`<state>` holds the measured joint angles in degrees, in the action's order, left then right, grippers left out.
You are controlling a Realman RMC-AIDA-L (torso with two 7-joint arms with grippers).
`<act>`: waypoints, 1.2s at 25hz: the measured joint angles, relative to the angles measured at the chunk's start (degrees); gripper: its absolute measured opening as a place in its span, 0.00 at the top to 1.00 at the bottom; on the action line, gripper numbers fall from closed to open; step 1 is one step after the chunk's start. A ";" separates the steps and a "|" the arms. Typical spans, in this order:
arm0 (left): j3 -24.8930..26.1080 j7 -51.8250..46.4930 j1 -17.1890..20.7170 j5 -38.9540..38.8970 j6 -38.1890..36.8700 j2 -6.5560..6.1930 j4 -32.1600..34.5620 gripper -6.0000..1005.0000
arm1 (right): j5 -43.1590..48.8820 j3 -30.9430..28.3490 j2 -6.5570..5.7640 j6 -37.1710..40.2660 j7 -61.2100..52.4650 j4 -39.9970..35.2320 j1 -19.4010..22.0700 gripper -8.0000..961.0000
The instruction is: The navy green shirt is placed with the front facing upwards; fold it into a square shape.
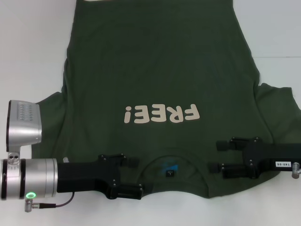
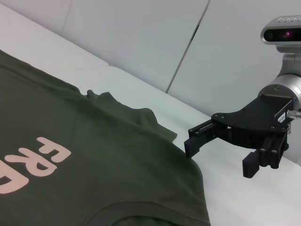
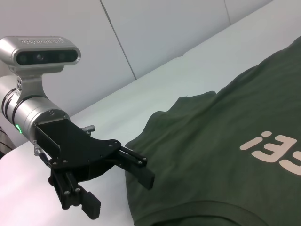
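White tabletop (image 1: 28,47), one, backed by pale wall panels (image 2: 141,37) that only my wrist views take in.

Navy green shirt (image 1: 160,75), one, spread flat on the table, front up, collar toward me, hem running off the far edge of the head view. Both short sleeves lie out to the sides. Head view alone shows the whole body; each wrist view shows one shoulder and one sleeve, with part of the chest.

Left gripper (image 1: 132,176), black, hanging just beside the collar over my left shoulder of the shirt, fingers apart. Seen from the right wrist, one finger (image 3: 141,172) is above the fabric's edge, the other hangs clear of the cloth.

Right gripper (image 1: 217,155), black, over the opposite shoulder, fingers apart. Left wrist view shows one finger (image 2: 197,141) at the shoulder seam, whether touching I cannot tell.

Cream lettering "FREE!" (image 1: 162,114), across the chest, complete in the head view, cut off in both wrist views.

Blue label (image 1: 170,168), inside the collar, head view only.
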<state>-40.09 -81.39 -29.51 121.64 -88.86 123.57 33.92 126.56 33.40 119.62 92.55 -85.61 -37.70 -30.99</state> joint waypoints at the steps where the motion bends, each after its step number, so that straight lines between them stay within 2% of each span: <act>1: -0.12 0.00 -0.03 0.00 0.00 0.00 0.00 0.07 | 0.00 0.00 0.00 0.00 0.00 0.00 0.00 0.06; 16: 0.85 0.01 -0.11 -0.41 0.10 0.00 0.30 0.07 | -0.06 0.00 0.00 -0.15 0.10 0.55 -0.17 0.06; 18: 2.56 0.00 -0.10 -0.48 0.56 0.10 0.30 0.07 | -0.69 0.01 0.00 -0.39 0.12 1.00 -0.18 0.06; 24: 11.88 -1.74 0.22 -2.07 6.66 0.40 -0.84 0.07 | -2.09 0.01 0.00 -0.69 0.13 1.41 0.06 0.06; 30: 21.96 -3.30 2.60 -7.42 9.73 0.31 -1.19 0.07 | -2.20 -0.67 0.00 -1.23 0.07 2.65 0.03 0.06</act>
<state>-18.13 -84.68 -26.91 114.22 -79.14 123.88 32.73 124.37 32.73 119.62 91.32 -85.54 -35.05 -30.96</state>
